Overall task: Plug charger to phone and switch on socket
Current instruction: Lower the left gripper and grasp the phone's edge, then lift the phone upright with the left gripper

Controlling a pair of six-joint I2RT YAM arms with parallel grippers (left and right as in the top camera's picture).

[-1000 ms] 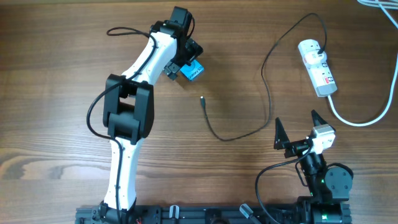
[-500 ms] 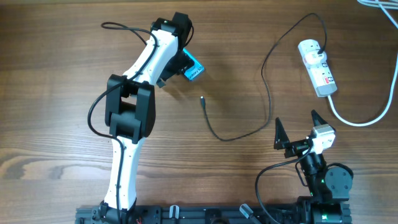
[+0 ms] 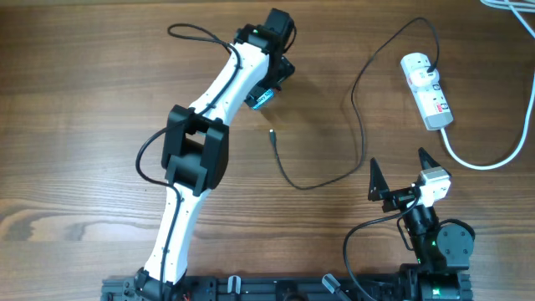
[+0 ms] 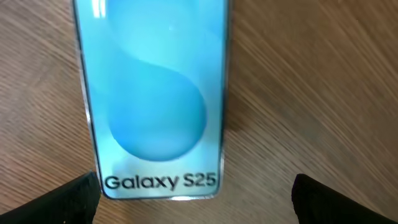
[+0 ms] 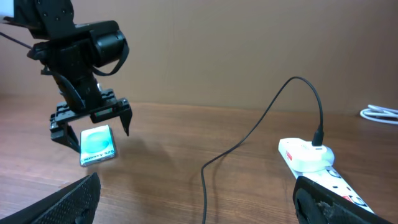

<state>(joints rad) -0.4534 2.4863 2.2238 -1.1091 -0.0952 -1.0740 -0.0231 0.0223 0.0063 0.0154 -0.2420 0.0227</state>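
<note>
The phone (image 3: 262, 99) lies flat on the table with its cyan-blue screen up, partly hidden under my left arm. It fills the left wrist view (image 4: 155, 93) and also shows in the right wrist view (image 5: 97, 145). My left gripper (image 3: 267, 86) hovers just over the phone's text end, open and empty, with its fingers (image 4: 196, 208) wider than the phone. The charger cable (image 3: 361, 125) runs from its plug in the socket (image 3: 427, 102) to a loose black tip (image 3: 272, 134) below the phone. My right gripper (image 3: 399, 177) is open and empty, near the front right.
The socket's thick white cord (image 3: 493, 159) curves along the right edge. In the right wrist view the cable (image 5: 249, 140) crosses the middle and the socket (image 5: 308, 157) lies at the right.
My left arm has swung right and turned its wrist, so the gripper went from the phone's left side to over it. The phone, cable and right arm have not moved.
</note>
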